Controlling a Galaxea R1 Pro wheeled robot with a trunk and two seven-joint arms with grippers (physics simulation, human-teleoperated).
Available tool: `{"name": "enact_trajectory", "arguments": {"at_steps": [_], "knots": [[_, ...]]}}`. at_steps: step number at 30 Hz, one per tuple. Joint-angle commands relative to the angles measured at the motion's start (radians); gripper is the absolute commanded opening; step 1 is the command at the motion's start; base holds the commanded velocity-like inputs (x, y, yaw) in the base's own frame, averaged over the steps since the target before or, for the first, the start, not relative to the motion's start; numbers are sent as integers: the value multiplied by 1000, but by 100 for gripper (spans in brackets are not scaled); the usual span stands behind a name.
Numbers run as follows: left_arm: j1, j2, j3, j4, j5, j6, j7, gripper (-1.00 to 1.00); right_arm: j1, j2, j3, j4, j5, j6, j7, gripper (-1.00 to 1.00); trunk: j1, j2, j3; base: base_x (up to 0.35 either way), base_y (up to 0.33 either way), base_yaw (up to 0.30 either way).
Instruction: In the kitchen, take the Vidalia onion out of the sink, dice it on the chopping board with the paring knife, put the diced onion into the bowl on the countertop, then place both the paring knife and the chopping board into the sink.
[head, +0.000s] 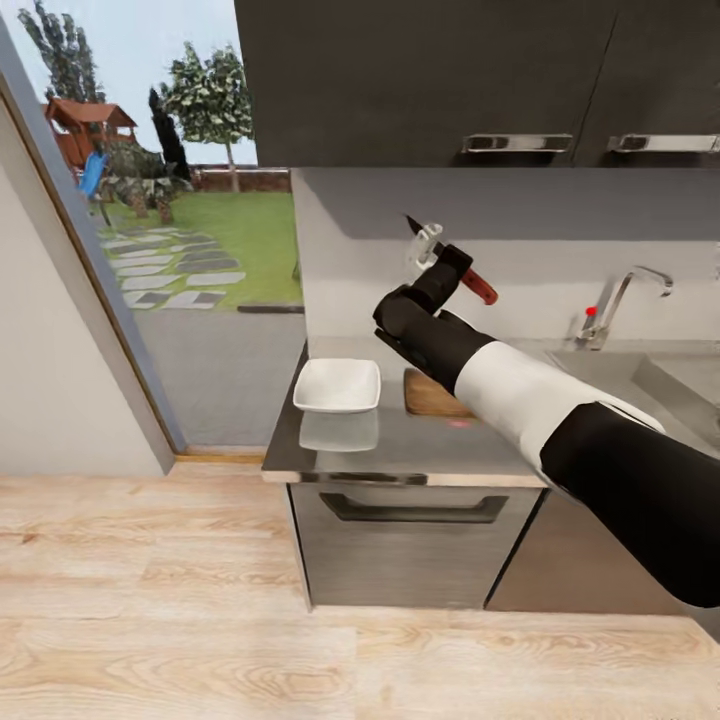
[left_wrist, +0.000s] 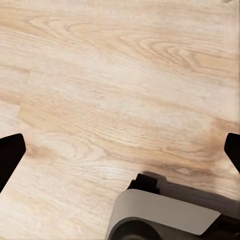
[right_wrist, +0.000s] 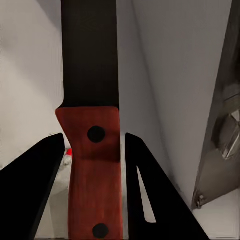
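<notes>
Head view: right pincer (head: 443, 262) clenched around paring knife (head: 478, 286), above chopping board (head: 430, 396).

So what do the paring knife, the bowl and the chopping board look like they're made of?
Paring knife: reddish-brown handle with dark rivets, likely stained wood; matte dark blade, probably metal. Bowl: plain smooth white, ceramic or plastic, hard to say. Chopping board: brown, seemingly wood, mostly hidden by the right arm.

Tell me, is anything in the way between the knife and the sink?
Nothing visible is. The right gripper holds the knife up in the air above the board. The sink lies off to the right, with only bare countertop and air between.
</notes>
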Motion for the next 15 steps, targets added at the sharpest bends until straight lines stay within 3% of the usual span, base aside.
{"name": "enact_trajectory", "arguments": {"at_steps": [1,7,15], "knots": [[-1,-1,-8,4,5,-5,2,100,1,0,8,3,-13,2,-7,-100,0,-1,-1,0,-182,-27],[-1,-1,-8,4,5,-5,0,100,48,0,8,7,-21,-20,-7,-100,0,-1,0,0,-282,-7],[-1,-2,-8,4,5,-3,0,100,55,0,9,8,-20,-23,-10,-100,0,-1,0,0,-318,0]]}}
